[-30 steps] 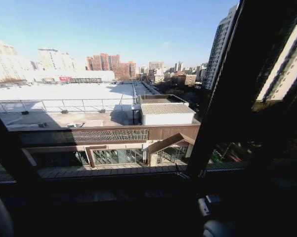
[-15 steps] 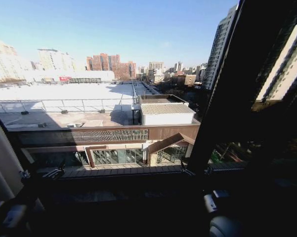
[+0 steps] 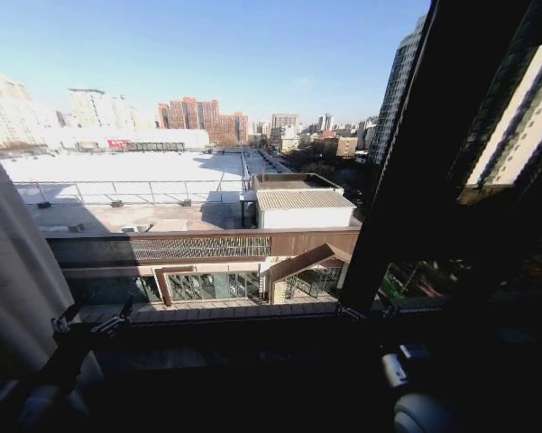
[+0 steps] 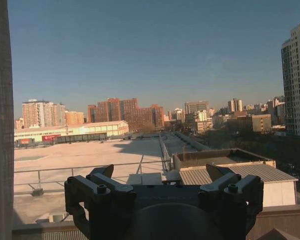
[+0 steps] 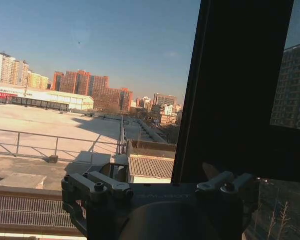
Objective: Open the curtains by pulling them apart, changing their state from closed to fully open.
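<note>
One of the curtains (image 3: 13, 271) hangs as a pale sheer panel at the left edge of the head view. It also runs along one side of the left wrist view as a grey mesh strip (image 4: 0, 125). My left gripper (image 3: 90, 320) is low at the left, just beside that panel's edge, with its fingers (image 4: 102, 172) spread open around nothing. My right gripper (image 3: 401, 361) sits low at the right, near the foot of the dark window frame bar (image 3: 415, 180). It is also open and empty, with its fingers (image 5: 106, 175) wide apart.
Bare window glass spans the middle, looking out on rooftops (image 3: 135, 171) and city buildings. A dark sill (image 3: 252, 352) runs below the glass. The thick frame bar (image 5: 234, 85) stands close to the right gripper.
The left curtain panel now covers more of the head view's left edge. My left gripper has come into view and moved right along the sill. The right arm has shifted slightly right.
</note>
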Motion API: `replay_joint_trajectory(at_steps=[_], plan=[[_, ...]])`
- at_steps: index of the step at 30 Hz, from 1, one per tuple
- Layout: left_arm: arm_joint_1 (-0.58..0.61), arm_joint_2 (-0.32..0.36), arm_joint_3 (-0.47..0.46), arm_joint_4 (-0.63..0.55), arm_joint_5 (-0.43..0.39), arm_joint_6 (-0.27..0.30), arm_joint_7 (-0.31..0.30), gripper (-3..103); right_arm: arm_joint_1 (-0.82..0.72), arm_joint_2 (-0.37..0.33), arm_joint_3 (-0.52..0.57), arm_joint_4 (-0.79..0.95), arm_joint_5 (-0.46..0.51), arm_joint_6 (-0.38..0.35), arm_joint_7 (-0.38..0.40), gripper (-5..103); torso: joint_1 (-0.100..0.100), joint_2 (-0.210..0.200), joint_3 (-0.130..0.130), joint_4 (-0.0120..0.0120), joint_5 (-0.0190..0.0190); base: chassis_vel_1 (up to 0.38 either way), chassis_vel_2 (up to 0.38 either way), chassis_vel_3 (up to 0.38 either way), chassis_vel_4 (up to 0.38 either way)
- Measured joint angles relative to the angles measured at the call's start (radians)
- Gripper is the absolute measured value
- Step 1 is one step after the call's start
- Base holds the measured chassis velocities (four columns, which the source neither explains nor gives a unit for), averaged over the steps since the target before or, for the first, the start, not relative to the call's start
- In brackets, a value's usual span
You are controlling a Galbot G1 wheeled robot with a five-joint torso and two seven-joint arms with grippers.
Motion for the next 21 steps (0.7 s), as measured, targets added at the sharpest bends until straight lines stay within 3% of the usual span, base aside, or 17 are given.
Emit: replay_joint_trajectory(at_steps=[8,21], plan=[[0.020,-0.023,0.001,-0.018,0.004,0.000,-0.001,100,0.001,-0.003,0.003,0.007,0.014,0.001,0.003,100,0.000,0.000,0.000,0.0001,0.0005,-0.268,-0.293,0.263,0.282],[0.030,-0.039,0.037,-0.027,0.034,0.005,-0.002,100,-0.014,0.000,0.009,0.015,0.020,0.003,0.010,100,0.000,0.000,0.000,-0.0001,0.0003,-0.317,-0.369,0.319,0.383]])
